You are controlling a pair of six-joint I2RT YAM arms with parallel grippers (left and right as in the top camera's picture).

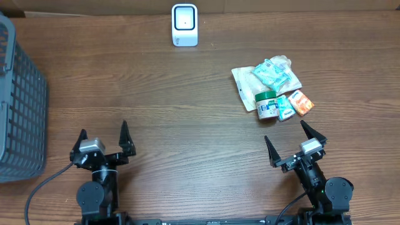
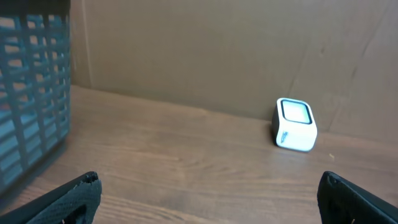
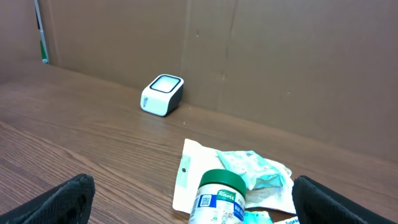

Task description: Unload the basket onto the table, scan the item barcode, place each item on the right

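Left gripper (image 1: 103, 127), right gripper (image 1: 284, 130) — both splayed, scanner (image 1: 184, 25), jar (image 1: 267, 105) among packets (image 1: 275, 74)

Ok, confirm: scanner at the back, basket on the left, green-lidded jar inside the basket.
No. The overhead view shows the green-lidded jar among the packets on the right, not in the basket; the scanner at the back, basket on the left: correct.

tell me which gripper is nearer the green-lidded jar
Right. The right gripper sits just short of the jar; the left gripper is far off to the jar's left.
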